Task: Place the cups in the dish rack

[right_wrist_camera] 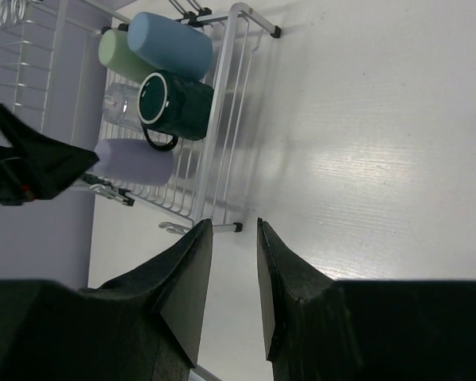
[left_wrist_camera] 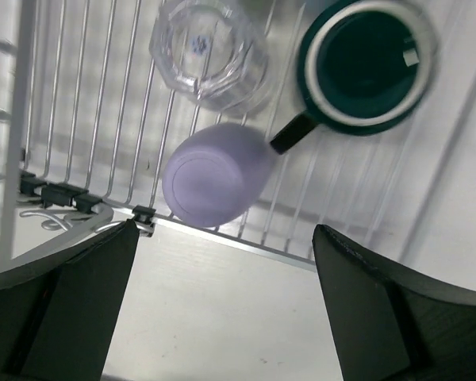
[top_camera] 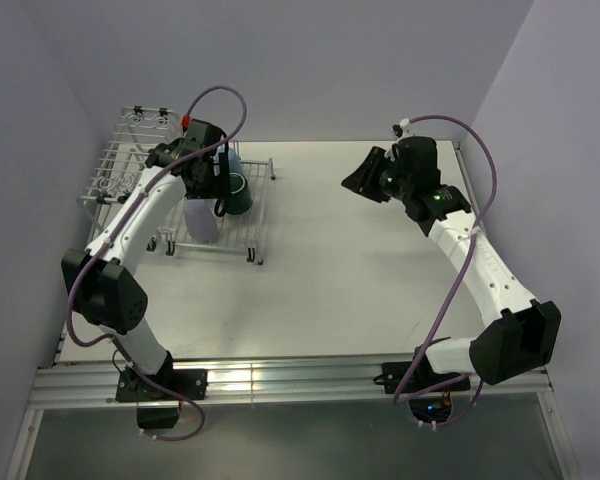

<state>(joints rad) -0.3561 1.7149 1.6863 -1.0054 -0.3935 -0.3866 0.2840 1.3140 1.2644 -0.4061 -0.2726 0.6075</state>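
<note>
Cups [top_camera: 202, 222] sit in the dish rack [top_camera: 120, 175] beneath the left gripper [top_camera: 216, 178]; the right gripper [top_camera: 363, 180] hangs over the table [top_camera: 360, 290]. Left wrist: jaws wide apart, empty, above the lavender cup [left_wrist_camera: 214, 175], glass [left_wrist_camera: 210, 51] and mug [left_wrist_camera: 365, 63]. Right wrist: fingers [right_wrist_camera: 186, 286] narrowly apart, holding nothing.

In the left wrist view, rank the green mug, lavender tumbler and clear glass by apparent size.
Largest: dark green mug.
Then lavender tumbler and clear glass, which look about alike. The frame's top edge crops the glass, so I won't rank those two.
</note>
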